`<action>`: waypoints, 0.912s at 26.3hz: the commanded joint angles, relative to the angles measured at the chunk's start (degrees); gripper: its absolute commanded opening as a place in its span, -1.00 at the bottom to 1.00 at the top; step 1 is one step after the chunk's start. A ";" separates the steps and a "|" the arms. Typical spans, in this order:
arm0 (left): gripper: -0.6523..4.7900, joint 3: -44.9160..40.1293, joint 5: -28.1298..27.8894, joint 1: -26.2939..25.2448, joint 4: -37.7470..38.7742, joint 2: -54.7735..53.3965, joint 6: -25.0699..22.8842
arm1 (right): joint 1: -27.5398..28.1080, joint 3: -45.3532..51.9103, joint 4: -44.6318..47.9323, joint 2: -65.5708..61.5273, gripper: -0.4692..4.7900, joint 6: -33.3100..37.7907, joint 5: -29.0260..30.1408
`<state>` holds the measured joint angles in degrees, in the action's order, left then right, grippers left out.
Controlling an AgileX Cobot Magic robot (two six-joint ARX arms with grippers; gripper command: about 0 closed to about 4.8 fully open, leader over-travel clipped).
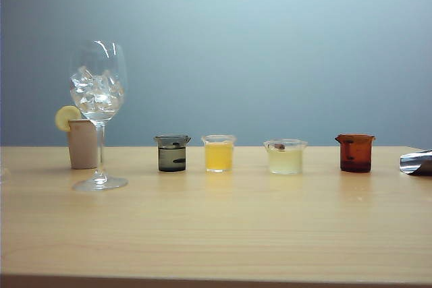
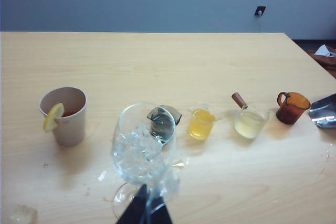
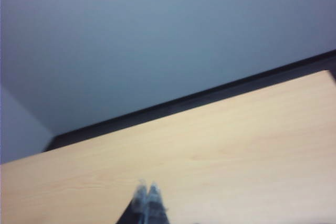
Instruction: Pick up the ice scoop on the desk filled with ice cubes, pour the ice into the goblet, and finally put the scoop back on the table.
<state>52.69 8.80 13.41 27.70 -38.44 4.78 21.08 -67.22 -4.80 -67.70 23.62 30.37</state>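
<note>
The goblet (image 1: 98, 112) stands on the desk (image 1: 216, 227), filled with ice cubes (image 1: 96, 91). The ice scoop (image 1: 416, 162) lies far across the desk from it, beyond the amber cup (image 1: 355, 152). The right gripper (image 3: 146, 198) is empty, jaws together. The left gripper (image 2: 145, 209) hovers near the goblet, higher than its rim (grip state cannot be determined). Risk: any low sideways movement there may tip the top-heavy goblet.

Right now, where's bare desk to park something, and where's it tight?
Free: the wide front strip of the desk ahead of the cup row, and the stretch behind it. Crowded: left end, where the goblet stands beside the lemon cup, left gripper hovering higher than its rim; the ice scoop takes the right edge. Right gripper is shut, holding nothing.
</note>
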 commanded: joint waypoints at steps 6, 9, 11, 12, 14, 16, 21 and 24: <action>-0.78 -0.46 -6.12 0.02 -0.11 3.69 -0.26 | -10.32 5.22 -7.58 10.03 -0.83 -13.66 -15.58; -0.78 -1.70 -6.69 0.04 -1.27 5.07 -0.26 | -12.70 9.77 -4.50 13.97 -0.83 -13.64 -16.65; -0.78 -4.17 -8.02 0.04 -2.82 7.13 -0.28 | -15.02 14.32 -1.77 17.57 -0.83 -13.64 -16.72; -0.78 -5.60 -8.17 0.04 -3.91 8.22 -0.28 | -15.76 16.11 -0.68 18.88 -0.83 -13.64 -16.72; -0.78 -8.17 -8.17 0.04 -6.14 10.03 -0.28 | -16.46 18.82 0.70 20.90 -0.83 -13.68 -16.74; -0.78 -11.28 -8.17 0.04 -9.20 12.07 -0.28 | -16.59 21.55 1.25 22.84 -0.83 -14.80 -16.65; -0.78 -19.41 -8.15 0.04 -16.39 16.04 -2.86 | -16.57 27.30 1.57 26.25 -0.83 -15.06 -16.33; -0.78 -22.40 -8.74 0.04 -17.73 16.61 -2.82 | -16.57 28.09 0.72 26.53 -0.83 -15.13 -16.35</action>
<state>31.14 0.80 13.41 11.68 -21.98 2.33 4.51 -38.83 -4.47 -41.39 8.82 13.93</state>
